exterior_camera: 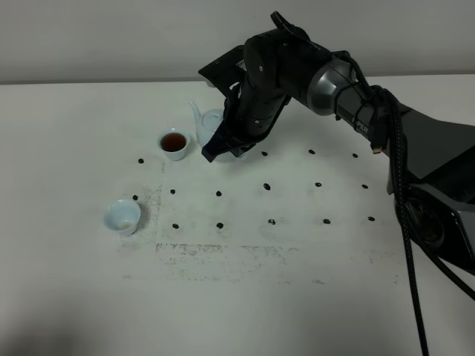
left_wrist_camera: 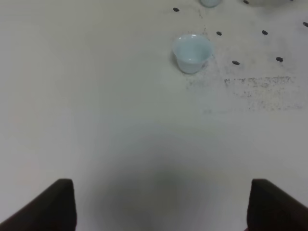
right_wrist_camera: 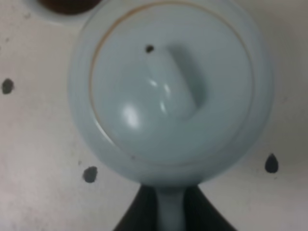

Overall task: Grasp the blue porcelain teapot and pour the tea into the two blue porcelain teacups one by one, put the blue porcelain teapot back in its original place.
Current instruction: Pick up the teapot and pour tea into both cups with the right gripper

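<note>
Right wrist view: right gripper (right_wrist_camera: 169, 214) clamps the handle of the teapot (right_wrist_camera: 168, 91), which is upright just beside the full cup (exterior_camera: 174, 142). We judge the first pour done. Next move: carry the teapot to the empty cup (exterior_camera: 122, 216), well apart, and tilt. Left gripper (left_wrist_camera: 162, 197) gapes, holding nothing.

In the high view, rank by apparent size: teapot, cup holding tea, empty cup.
1. teapot: largest, though the right arm hides much of it.
2. cup with tea and empty cup: alike; the empty one sits nearer the camera, so unranked.
</note>
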### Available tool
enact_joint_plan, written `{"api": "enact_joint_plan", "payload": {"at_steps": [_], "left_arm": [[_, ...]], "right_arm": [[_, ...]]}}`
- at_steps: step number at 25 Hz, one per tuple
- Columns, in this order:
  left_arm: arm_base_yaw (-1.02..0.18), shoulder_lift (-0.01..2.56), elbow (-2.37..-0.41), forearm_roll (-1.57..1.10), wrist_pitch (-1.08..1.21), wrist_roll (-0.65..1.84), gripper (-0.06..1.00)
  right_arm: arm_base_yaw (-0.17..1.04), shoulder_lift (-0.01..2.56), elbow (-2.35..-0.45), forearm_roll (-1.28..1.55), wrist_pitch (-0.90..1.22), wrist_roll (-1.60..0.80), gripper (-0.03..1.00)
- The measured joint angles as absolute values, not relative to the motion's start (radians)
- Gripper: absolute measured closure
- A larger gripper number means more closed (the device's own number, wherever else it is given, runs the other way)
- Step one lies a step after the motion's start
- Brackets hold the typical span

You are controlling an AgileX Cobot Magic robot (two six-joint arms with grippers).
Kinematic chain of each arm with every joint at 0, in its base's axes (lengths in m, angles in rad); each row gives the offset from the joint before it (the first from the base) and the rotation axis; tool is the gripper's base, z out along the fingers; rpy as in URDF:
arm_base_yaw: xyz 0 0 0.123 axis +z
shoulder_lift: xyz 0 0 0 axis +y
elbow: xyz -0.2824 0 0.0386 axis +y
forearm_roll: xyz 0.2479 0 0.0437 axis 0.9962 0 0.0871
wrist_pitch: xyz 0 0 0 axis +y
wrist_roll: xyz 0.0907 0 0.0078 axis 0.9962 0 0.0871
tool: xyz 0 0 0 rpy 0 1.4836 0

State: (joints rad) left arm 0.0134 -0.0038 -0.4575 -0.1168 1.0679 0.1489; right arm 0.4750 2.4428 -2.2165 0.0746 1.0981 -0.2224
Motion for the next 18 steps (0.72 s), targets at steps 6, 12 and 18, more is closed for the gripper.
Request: {"api": "enact_joint_plan", "payload": {"at_steps": [6, 12, 18], "left_arm": [[0.013, -0.004, -0.458, -0.117, 1.068, 0.149, 0.22], [0.013, -0.004, -0.458, -0.117, 1.068, 0.149, 0.22], [0.013, -0.004, -0.458, -0.117, 1.068, 0.149, 0.22]], "right_arm": [[0.478, 2.369, -2.210, 0.023, 1.160, -0.208, 0.88], [0.496, 2.281, -2.175, -0.011, 1.221, -0.200, 0.88], [0.498, 2.080, -1.892, -0.016, 1.092, -0.181, 0.88]]}}
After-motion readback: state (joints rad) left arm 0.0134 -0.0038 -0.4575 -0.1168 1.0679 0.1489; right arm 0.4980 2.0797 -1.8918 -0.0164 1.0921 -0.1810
